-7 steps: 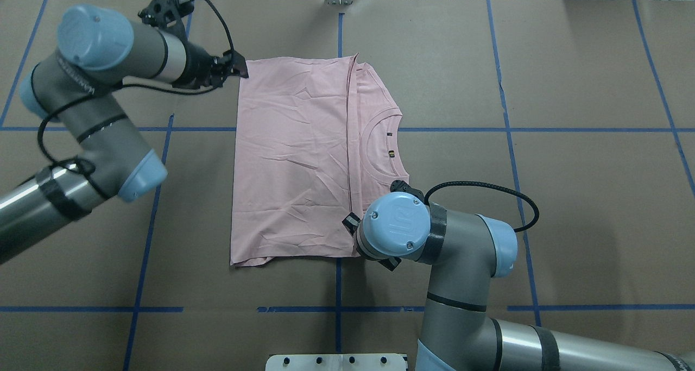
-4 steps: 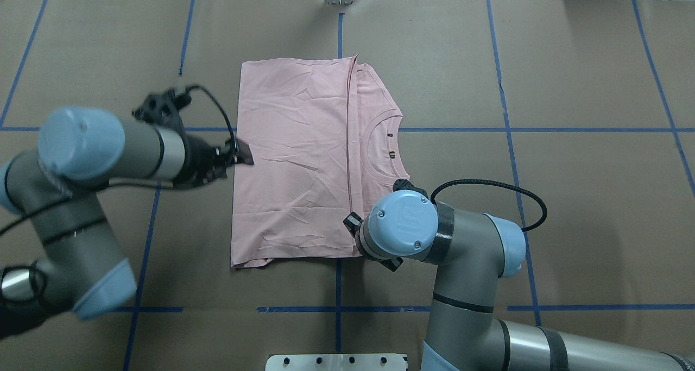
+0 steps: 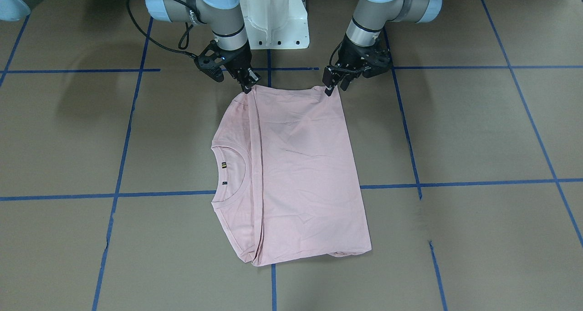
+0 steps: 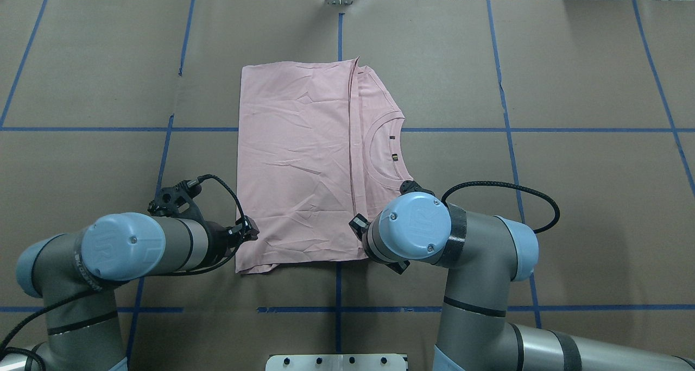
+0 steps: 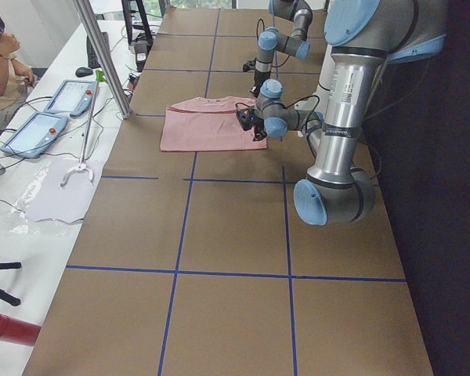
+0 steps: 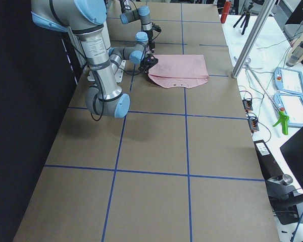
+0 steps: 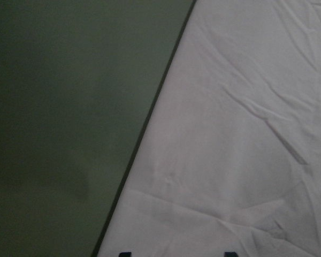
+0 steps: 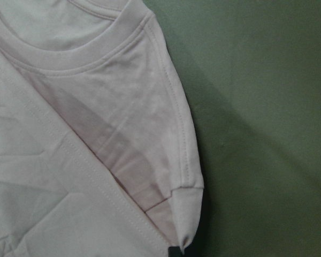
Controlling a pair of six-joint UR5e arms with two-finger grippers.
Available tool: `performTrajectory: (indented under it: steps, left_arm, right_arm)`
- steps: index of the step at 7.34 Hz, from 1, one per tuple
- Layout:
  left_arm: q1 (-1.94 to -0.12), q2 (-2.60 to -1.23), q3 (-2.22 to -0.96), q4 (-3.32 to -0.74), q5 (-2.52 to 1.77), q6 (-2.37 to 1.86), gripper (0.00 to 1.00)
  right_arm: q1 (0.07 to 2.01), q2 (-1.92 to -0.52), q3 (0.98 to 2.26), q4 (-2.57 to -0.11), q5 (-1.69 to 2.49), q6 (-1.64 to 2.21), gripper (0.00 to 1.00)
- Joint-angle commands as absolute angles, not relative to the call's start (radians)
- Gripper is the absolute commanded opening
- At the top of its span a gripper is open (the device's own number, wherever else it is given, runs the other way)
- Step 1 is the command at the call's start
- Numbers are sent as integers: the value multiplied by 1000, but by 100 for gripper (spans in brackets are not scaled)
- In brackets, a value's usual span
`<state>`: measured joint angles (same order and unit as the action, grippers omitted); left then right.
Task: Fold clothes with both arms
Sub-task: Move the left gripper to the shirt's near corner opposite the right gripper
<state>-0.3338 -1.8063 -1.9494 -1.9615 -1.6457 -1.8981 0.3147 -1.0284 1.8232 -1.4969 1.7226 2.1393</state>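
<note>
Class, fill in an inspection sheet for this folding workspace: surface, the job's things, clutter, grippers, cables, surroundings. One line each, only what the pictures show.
Surface: table covered in brown paper with a blue tape grid.
Job's things: pink T-shirt lying flat, folded crosswise, collar showing, lightly creased.
Clutter: nothing seen.
Grippers: left gripper at the shirt's robot-side fold corner, jaws open; right gripper at the robot-side sleeve corner, jaws closed.
Cables: left-wrist cable and right-wrist cable, both black, loop over bare table beside the shirt.
Surroundings: white pedestal base; side bench with tablets; a seated person.
</note>
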Motion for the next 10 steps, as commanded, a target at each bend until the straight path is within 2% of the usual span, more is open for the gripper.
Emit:
performTrajectory:
  steps: [1,3,4,5,6,9,10]
  left_arm:
    - [-293,-1804,-1928,-1956,-1631,-1911,65]
    - [-281,-1802,-1925,-1954,-1618,-1911,64]
    - [-272,-1802,-1907,-1956,-1614,-1911,59]
    - [-265,-1802,-1908,-1956,-1615,-1910,40]
    - [-265,-1802,-1908,-1954,-1615,-1908,1]
    - [-267,-1804,-1930,-1953,-1615,-1910,0]
    - [-267,-1807,-1980,-1894,-1618,-1908,0]
  right_arm:
    - [314,-1029,1824,-1496,1723,2138,0]
    - [314,-1028,1824,-1496,1723,2138,0]
    - [314,-1028,1824,-1496,1721,2138,0]
    - [314,-1028,1824,-1496,1721,2138,0]
    - [314,-1026,1824,-1496,1721,2138,0]
    - [314,-1028,1827,-1497,1721,2140,0]
    - [318,-1035,1856,-1500,1721,2147,0]
